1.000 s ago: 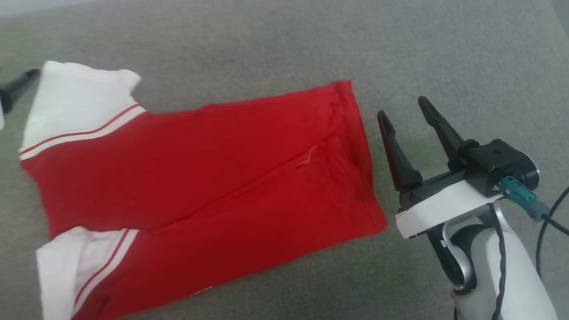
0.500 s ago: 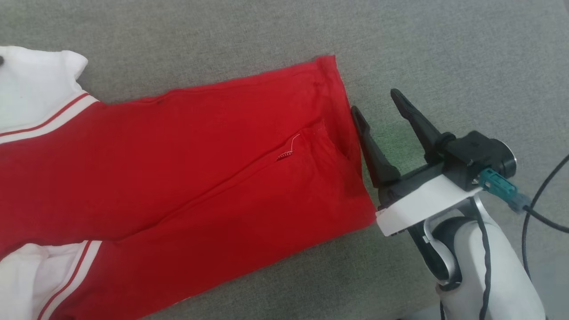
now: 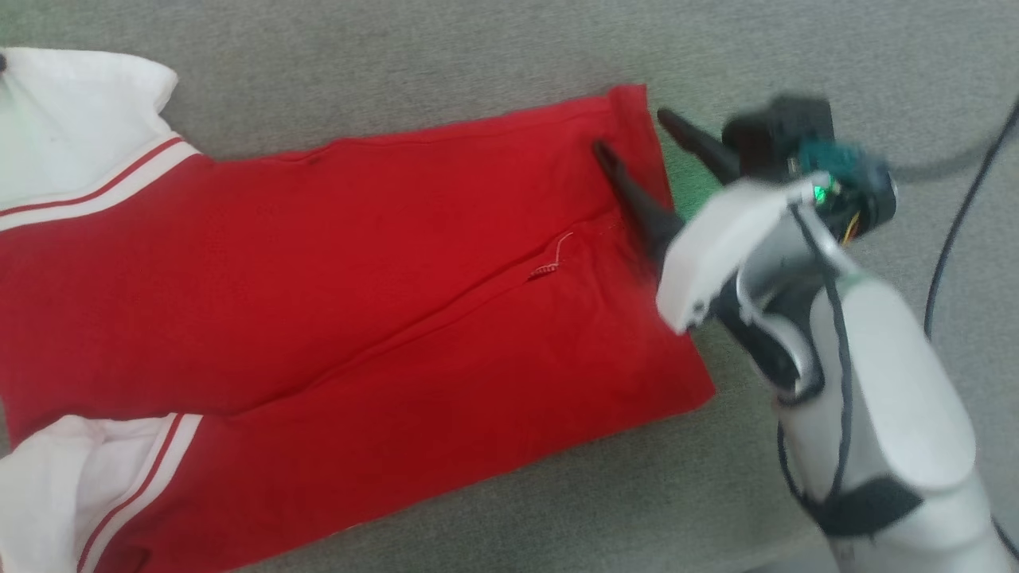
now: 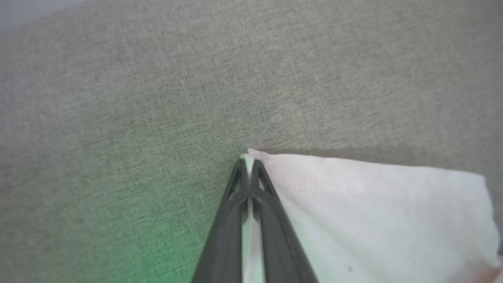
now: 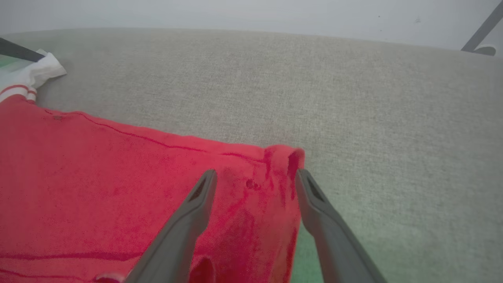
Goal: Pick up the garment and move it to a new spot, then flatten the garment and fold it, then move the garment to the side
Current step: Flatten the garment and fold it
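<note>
While my left claw (image 4: 248, 161) is pinching one white sleeve corner of the single garment (image 3: 358, 278), my right claw (image 5: 255, 175) is standing spread, its two fingers (image 5: 182, 228) straddling the hem corner; the rest is lying to its left on grey fabric (image 3: 398, 79).

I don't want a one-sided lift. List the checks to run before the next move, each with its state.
1. The left gripper shut on the white sleeve corner: ok.
2. The right gripper open: ok.
3. Its fingers straddle the red hem: ok.
4. Those fingers touching the cloth: cannot tell.
5. The garment lying flat: not ok, a diagonal crease crosses the body.
6. The hem gripped: not ok.
</note>
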You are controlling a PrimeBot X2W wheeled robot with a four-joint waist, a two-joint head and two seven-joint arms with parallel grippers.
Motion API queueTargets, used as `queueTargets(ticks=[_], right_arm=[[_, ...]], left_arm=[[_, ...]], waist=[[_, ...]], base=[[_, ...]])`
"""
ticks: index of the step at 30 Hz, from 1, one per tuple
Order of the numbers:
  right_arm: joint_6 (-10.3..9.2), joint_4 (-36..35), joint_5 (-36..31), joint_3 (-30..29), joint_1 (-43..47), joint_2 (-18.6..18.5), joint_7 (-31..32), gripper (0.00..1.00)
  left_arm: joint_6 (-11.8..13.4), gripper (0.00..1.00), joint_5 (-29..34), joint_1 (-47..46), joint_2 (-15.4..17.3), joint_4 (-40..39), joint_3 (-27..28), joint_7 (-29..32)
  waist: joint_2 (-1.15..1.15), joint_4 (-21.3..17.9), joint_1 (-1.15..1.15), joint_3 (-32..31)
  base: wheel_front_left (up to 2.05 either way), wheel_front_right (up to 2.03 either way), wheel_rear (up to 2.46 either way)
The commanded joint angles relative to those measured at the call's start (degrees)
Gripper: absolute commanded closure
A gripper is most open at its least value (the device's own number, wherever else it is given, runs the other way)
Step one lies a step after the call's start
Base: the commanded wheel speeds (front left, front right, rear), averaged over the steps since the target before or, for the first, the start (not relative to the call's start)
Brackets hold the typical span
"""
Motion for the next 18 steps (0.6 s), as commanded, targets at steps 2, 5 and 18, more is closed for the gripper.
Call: queueTargets(ticks=[2,5,18], right_arm=[[-0.06,1.9,0.0,-0.2,-3.1,0.0,3.5,0.00],[-0.05,5.4,0.2,-0.6,-7.3,0.0,9.7,0.00],[-0.06,15.4,0.6,-1.2,-14.7,0.0,31.4,1.00]], left_arm=[[0.1,1.00,0.9,1.9,-1.3,0.1,-1.4,0.1],[0.1,1.00,0.6,1.2,-1.9,-0.1,-1.7,-0.5],[0.1,1.00,-1.6,0.2,-3.4,-0.7,-2.1,-4.0]], waist=[[0.00,0.7,0.00,0.4],[0.00,1.4,0.00,0.7],[0.00,4.1,0.00,0.8]], base=[[0.00,0.00,0.00],[0.00,0.00,0.00],[0.00,0.00,0.00]])
